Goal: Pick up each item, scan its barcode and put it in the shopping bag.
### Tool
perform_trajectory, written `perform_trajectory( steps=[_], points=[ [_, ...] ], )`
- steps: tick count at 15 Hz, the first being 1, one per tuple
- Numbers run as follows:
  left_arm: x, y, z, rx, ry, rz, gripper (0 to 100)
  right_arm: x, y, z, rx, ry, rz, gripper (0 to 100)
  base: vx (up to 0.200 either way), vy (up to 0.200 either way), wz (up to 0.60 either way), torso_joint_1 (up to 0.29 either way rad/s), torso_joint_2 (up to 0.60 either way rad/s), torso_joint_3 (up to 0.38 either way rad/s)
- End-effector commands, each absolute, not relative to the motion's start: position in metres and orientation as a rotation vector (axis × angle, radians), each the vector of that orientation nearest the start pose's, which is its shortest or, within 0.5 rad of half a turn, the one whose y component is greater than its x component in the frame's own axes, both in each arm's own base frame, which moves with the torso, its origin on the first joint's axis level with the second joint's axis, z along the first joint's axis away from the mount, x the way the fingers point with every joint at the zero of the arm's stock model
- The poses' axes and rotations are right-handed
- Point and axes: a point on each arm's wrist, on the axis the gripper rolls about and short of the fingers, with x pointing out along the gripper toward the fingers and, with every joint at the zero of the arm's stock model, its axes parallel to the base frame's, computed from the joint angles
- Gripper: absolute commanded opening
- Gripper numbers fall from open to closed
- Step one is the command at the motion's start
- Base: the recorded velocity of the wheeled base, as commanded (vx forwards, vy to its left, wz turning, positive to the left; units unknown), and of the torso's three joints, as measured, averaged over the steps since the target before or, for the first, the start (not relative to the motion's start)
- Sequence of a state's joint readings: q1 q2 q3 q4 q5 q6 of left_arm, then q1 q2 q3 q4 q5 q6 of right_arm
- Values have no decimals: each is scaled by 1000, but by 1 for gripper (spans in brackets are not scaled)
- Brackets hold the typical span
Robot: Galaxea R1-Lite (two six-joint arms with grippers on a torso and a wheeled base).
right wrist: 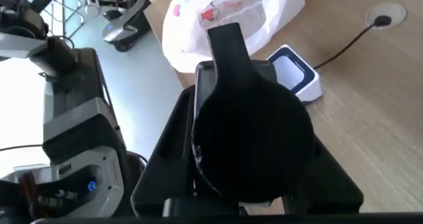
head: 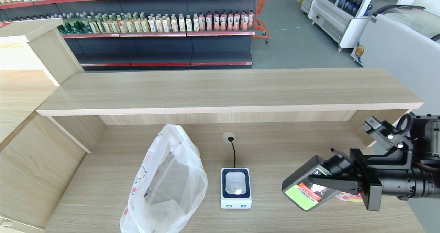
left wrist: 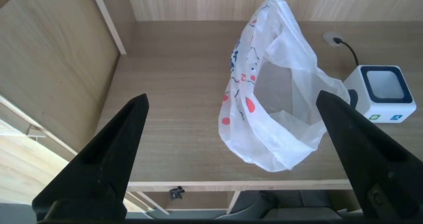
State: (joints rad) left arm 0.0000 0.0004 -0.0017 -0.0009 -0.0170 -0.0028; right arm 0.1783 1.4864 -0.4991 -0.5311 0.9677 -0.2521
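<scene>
right pincer (head: 326, 179) clamped on a dark box (head: 304, 191) with a green and red label, held above the desk (head: 275, 147), right of the scanner (head: 235, 187); left pincer (left wrist: 231, 108) apart; shopping bag (head: 165, 188) stands left of the scanner

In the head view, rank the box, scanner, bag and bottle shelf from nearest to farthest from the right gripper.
1. The box, held in the right gripper at the right of the counter.
2. The scanner, mid-counter, to the gripper's left.
3. The bag, left of the scanner.
4. The bottle shelf, across the aisle beyond the counter.
</scene>
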Motion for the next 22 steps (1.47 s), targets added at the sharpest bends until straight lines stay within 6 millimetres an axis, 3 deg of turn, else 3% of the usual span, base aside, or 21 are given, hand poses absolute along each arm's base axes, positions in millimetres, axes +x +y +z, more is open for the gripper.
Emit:
perform_trajectory(
  steps=[1, 5, 10, 15, 22],
  points=[
    [-23, 0, 76, -3, -3, -17, 100, 242, 61, 132, 104, 466, 1113, 0, 0, 0, 0, 0, 0, 0],
    [-23, 0, 76, -3, -3, -17, 100, 277, 82, 102, 147, 594, 1097, 0, 0, 0, 0, 0, 0, 0],
    [-23, 0, 76, -3, -3, -17, 100, 292, 117, 76, 86, 674, 1073, 0, 0, 0, 0, 0, 0, 0],
    [-23, 0, 76, -3, -3, -17, 100, 320, 139, 65, 49, 651, 1054, 0, 0, 0, 0, 0, 0, 0],
    [-23, 0, 76, -3, -3, -17, 100, 334, 168, 47, 38, 620, 1054, 0, 0, 0, 0, 0, 0, 0]
  ],
)
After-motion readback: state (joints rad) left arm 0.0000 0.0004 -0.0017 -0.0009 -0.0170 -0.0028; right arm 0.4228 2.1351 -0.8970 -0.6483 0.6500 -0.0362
